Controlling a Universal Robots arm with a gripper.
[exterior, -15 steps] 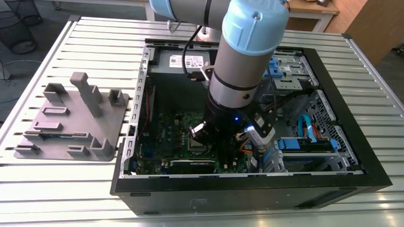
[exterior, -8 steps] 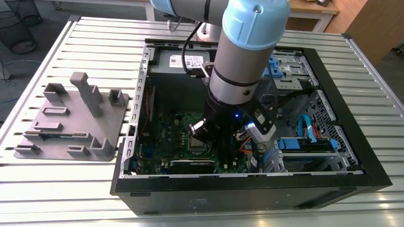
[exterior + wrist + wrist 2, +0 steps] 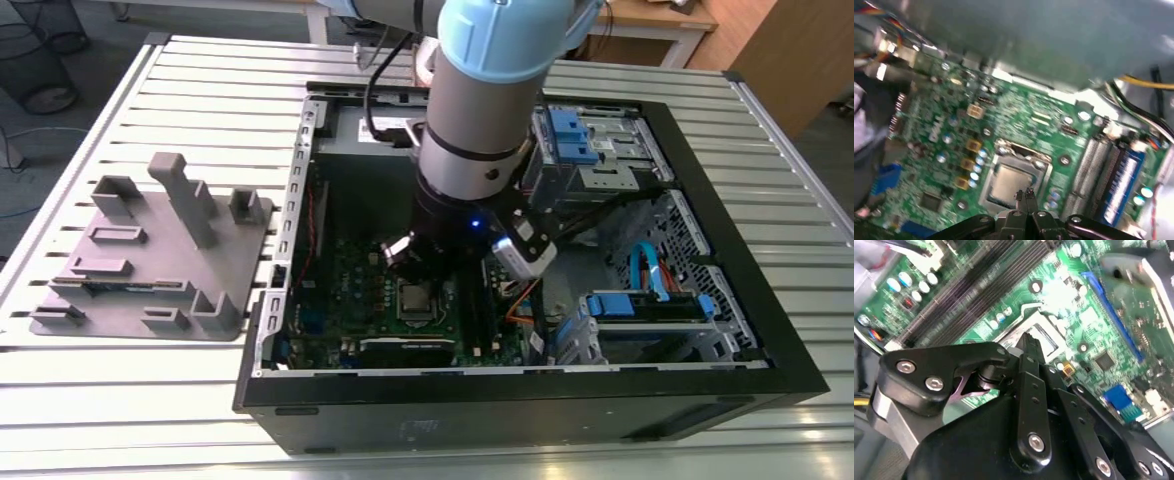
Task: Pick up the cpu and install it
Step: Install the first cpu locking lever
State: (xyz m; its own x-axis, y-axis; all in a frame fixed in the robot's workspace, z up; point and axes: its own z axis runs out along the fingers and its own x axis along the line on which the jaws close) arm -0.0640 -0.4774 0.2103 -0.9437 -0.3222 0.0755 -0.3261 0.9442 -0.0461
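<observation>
Pincer (image 3: pixel 1023 194) closed and empty, fingertips together just above the cpu (image 3: pixel 1006 182) in its socket

Pincer tips meet with no gap in the first wrist view, holding nothing, at the edge of the cpu's shiny square top; in the second wrist view the black fingers (image 3: pixel 1030 375) cover most of the chip. Around the cpu lies the metal socket frame (image 3: pixel 1019 150) on the green motherboard (image 3: pixel 954 125), with memory slots (image 3: pixel 1101 170) beside it. In the exterior view the pincer (image 3: pixel 424 272) hangs over the cpu (image 3: pixel 418 297) inside the open computer case (image 3: pixel 747 250), which lies on the slatted table (image 3: pixel 200 70). On the exterior view's left, right beside the case, sits a grey tray (image 3: pixel 147 250) of plastic blocks
</observation>
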